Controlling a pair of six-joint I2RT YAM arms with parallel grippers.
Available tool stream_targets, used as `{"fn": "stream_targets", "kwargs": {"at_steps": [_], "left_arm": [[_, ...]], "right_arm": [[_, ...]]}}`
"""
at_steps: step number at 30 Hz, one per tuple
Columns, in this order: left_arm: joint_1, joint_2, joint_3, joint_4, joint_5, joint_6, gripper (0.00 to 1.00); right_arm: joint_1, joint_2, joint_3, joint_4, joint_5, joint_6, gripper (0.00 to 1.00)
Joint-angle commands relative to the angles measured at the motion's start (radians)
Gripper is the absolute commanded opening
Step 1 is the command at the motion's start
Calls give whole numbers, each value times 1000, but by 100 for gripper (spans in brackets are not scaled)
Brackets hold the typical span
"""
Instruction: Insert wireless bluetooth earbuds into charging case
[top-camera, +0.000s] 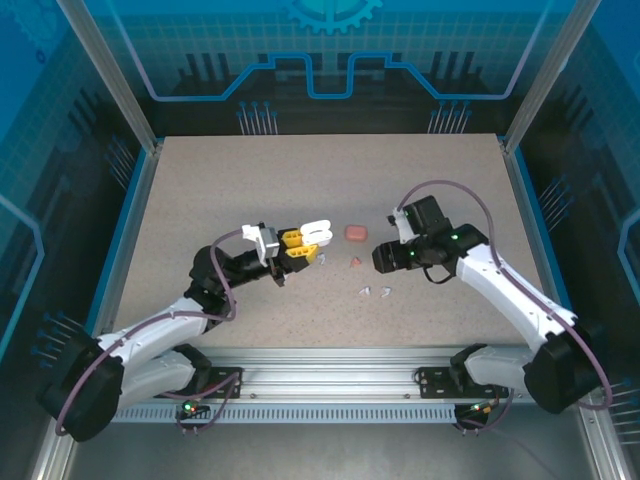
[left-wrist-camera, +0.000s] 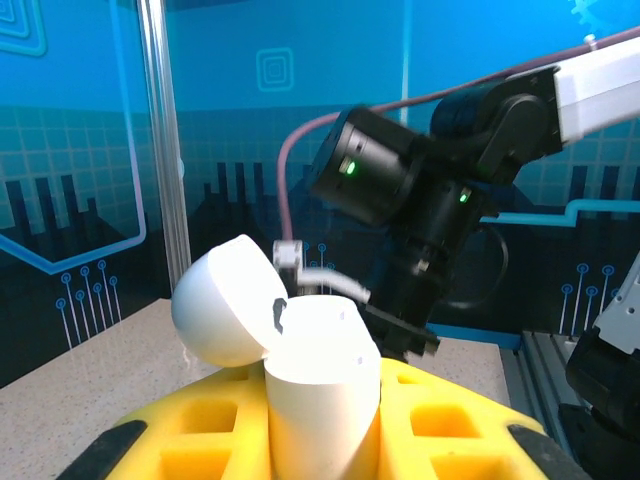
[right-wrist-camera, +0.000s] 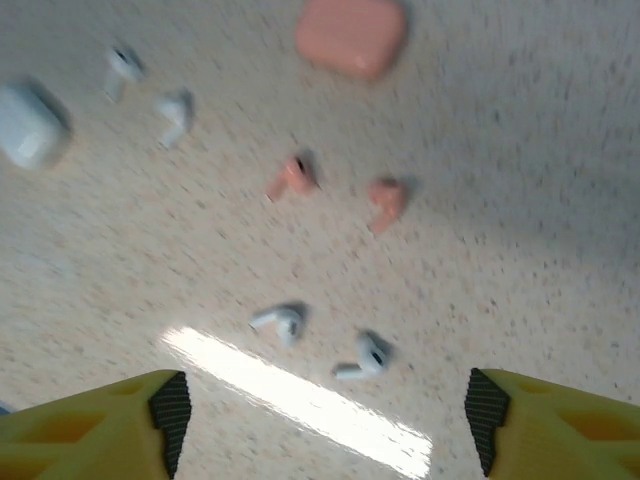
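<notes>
Grips an open white case (left-wrist-camera: 320, 390) in the left hand (top-camera: 298, 246), lid flipped back. Holds the right hand (right-wrist-camera: 325, 425) spread over white earbuds (right-wrist-camera: 280, 320) and pink earbuds (right-wrist-camera: 290, 178) loose on the desk (right-wrist-camera: 520, 200).

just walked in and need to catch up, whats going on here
The left tool is shut on a white case, holding it up with its lid flipped open. The right tool is open and holds nothing. It hovers over the table, where loose white earbuds and pink earbuds lie scattered. A pink case sits closed on the table beyond them. No earbud has been picked up yet.
</notes>
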Motion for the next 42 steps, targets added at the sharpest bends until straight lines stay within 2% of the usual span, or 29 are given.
{"fn": "stream_targets", "kwargs": {"at_steps": [1, 7, 10, 27, 42], "left_arm": [[-5, -32, -10, -18, -19, 33, 0], [-5, -40, -12, -21, -22, 30, 0], [-5, -40, -11, -22, -20, 27, 0], [-5, -38, -4, -43, -30, 35, 0], [-4, -50, -3, -78, -33, 46, 0]], "right_arm": [[-10, 67, -27, -49, 33, 41, 68], [-10, 213, -69, -11, 14, 47, 49], [-10, 261, -82, 23, -13, 47, 43], [0, 409, -58, 77, -70, 45, 37], [24, 452, -48, 69, -60, 48, 28]]}}
